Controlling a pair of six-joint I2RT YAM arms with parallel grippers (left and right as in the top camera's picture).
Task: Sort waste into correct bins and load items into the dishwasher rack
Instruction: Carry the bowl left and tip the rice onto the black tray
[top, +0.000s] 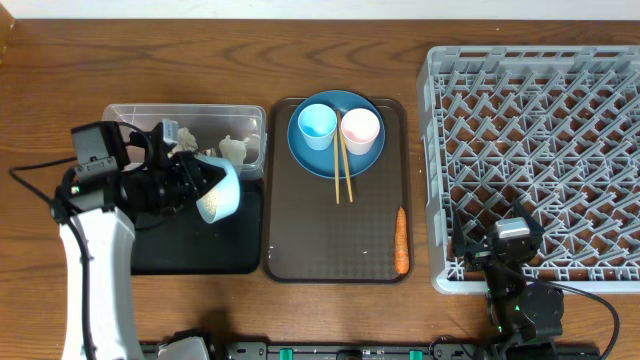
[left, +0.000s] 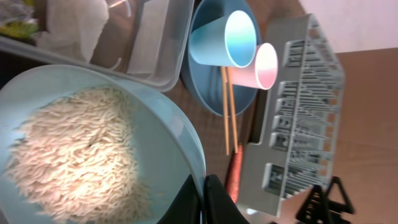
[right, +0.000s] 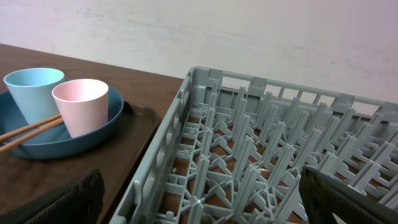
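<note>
My left gripper (top: 196, 182) is shut on the rim of the light-blue bowl (top: 220, 190) and holds it tilted over the black tray (top: 200, 252). In the left wrist view the bowl (left: 155, 124) holds a heap of rice (left: 74, 149), with the fingers (left: 206, 200) pinching its rim. The clear tub (top: 252, 118) behind holds crumpled napkins (top: 233, 149) and a yellow-green wrapper (left: 15, 28). The dark-blue plate (top: 302, 152) carries the light-blue cup (top: 317, 125), the pinkish cup (top: 360, 130) and the chopsticks (top: 342, 175). The carrot (top: 401, 240) lies on the brown tray. My right gripper (top: 510, 245) is open and empty at the grey rack's (top: 540, 130) front left corner.
The dark brown serving tray (top: 330, 245) sits between the bins and the rack. In the right wrist view the rack's pegs (right: 249, 143) fill the space under the open fingers (right: 205, 205), with the plate and cups (right: 78, 106) to the left.
</note>
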